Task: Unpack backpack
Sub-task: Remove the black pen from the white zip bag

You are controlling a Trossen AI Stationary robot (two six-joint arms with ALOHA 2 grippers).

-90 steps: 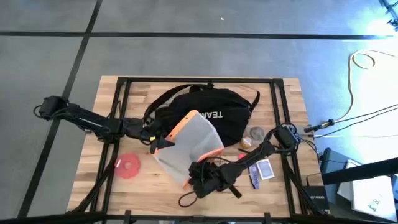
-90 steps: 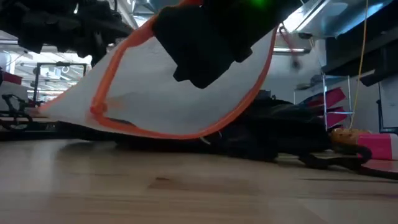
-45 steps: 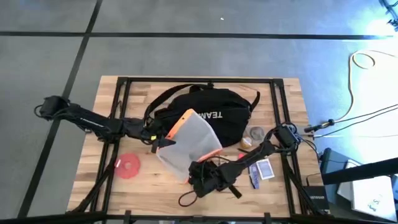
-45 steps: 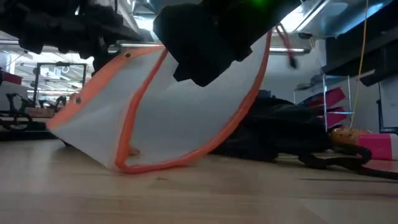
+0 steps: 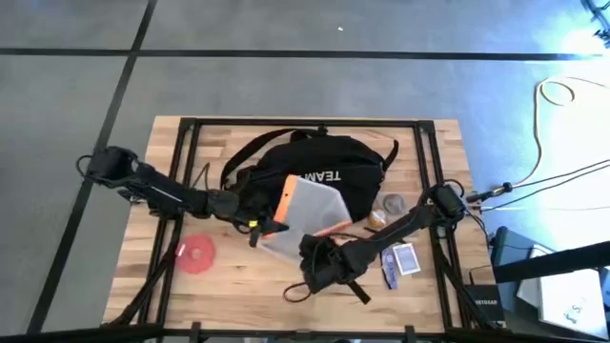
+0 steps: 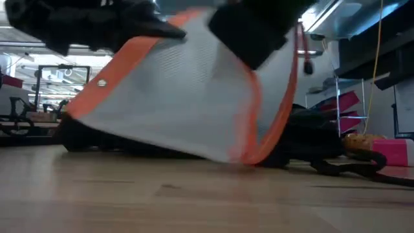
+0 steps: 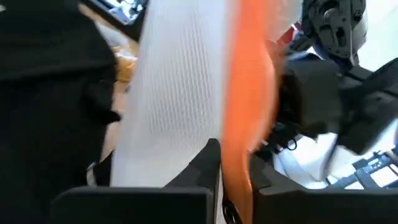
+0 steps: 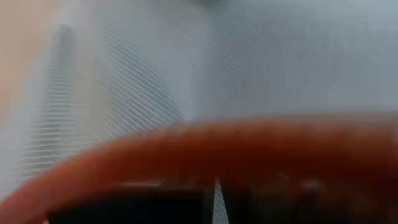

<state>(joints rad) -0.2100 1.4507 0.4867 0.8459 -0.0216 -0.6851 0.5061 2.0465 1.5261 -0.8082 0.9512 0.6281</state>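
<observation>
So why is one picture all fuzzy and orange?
In the right wrist view the pouch sits pressed against the camera, so its orange trim blurs. The left wrist view smears it too. The high view stays clear, with glare at its right edge.

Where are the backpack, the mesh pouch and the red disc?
backpack [image 5: 357, 157]: high view, black fabric above the lettering.
mesh pouch [image 5: 310, 211]: high view, white mesh panel.
red disc [image 5: 196, 253]: high view, its middle.
</observation>
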